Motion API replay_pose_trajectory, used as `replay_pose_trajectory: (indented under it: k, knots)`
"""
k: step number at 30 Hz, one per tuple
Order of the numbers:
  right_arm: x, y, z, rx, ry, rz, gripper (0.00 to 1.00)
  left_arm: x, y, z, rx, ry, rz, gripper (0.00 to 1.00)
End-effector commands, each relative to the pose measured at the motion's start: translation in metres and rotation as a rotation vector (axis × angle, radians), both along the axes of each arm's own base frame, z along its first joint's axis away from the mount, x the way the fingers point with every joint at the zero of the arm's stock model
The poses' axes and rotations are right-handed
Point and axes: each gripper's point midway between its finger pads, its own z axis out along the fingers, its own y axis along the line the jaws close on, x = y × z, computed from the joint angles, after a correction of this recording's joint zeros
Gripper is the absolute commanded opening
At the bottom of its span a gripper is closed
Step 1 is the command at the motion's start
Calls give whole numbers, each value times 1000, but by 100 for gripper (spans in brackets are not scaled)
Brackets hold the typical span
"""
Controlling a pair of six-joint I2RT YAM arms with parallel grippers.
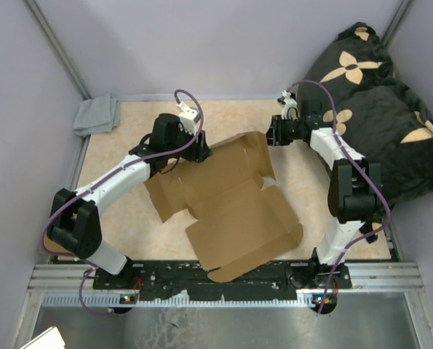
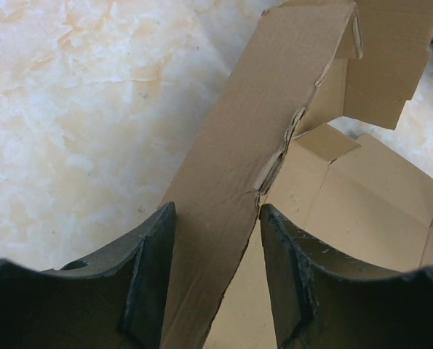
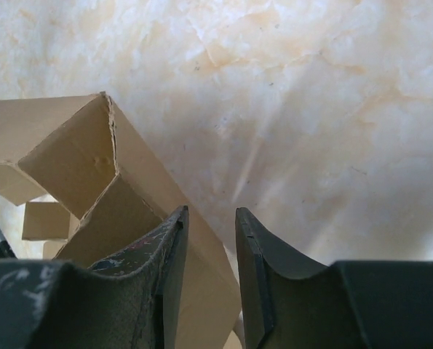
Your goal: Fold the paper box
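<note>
The paper box point(image 1: 238, 211) is a large brown die-cut cardboard sheet lying mostly flat in the middle of the table, with its far panel raised. My left gripper point(image 1: 200, 149) is at the middle of the box's far edge. In the left wrist view its jaws point(image 2: 217, 218) stand wide apart, and a raised, torn-edged flap point(image 2: 260, 131) runs between them. My right gripper point(image 1: 273, 132) is at the far right corner. In the right wrist view its jaws point(image 3: 212, 218) are slightly apart, straddling the edge of a folded-up flap point(image 3: 70, 153).
A grey cloth point(image 1: 97, 114) lies in the far left corner. A black cushion with tan flowers point(image 1: 376, 109) fills the far right. The marble-patterned tabletop point(image 1: 121, 218) is walled on both sides. A metal rail point(image 1: 223, 280) runs along the near edge.
</note>
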Motion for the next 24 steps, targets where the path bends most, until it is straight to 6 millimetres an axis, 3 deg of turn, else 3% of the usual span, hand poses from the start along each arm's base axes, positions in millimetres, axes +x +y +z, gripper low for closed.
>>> replay_pose_trajectory:
  k: [1, 8, 14, 18, 24]
  knots:
    - [-6, 4, 32, 38, -82, 37, 33, -9, -9, 4, -26, 4, -48, 54]
    - [-11, 4, 34, 40, -70, 34, 33, -7, -5, -5, 20, 20, -30, 27]
    - [-19, 3, 33, 34, -68, 36, 34, 0, 5, 6, 90, -36, 16, 1]
    - [-23, 3, 30, 38, -55, 44, 34, 4, 11, 17, 140, -95, 28, 0]
    - [-24, 3, 31, 36, -62, 49, 35, 11, 18, 50, 232, -273, 21, 0]
